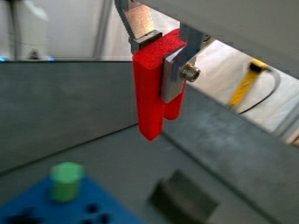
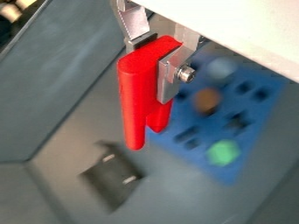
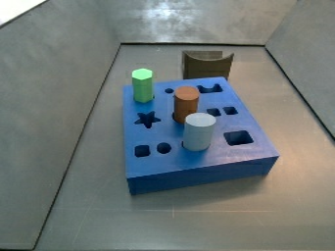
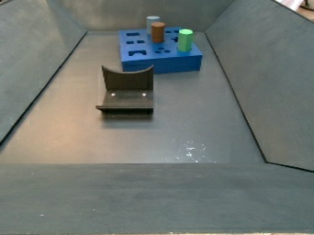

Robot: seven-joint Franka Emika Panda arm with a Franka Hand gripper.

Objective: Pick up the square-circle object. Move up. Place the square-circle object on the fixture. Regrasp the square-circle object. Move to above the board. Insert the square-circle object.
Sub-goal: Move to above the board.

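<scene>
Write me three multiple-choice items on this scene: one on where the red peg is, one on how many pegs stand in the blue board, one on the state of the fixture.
1. Where is the square-circle object?
A. Lying on the floor
B. Held in the gripper, off the floor
C. Standing in the board

2. How many pegs stand in the board?
A. One
B. Five
C. Three

3. What is the state of the fixture?
A. Nothing rests on it
B. The red peg lies in it
C. A green peg lies in it

Answers:
1. B: both wrist views show it clamped between the fingers, hanging above the floor.
2. C: a side view shows a green peg, a brown peg and a pale peg.
3. A: both side views show it bare.
</scene>
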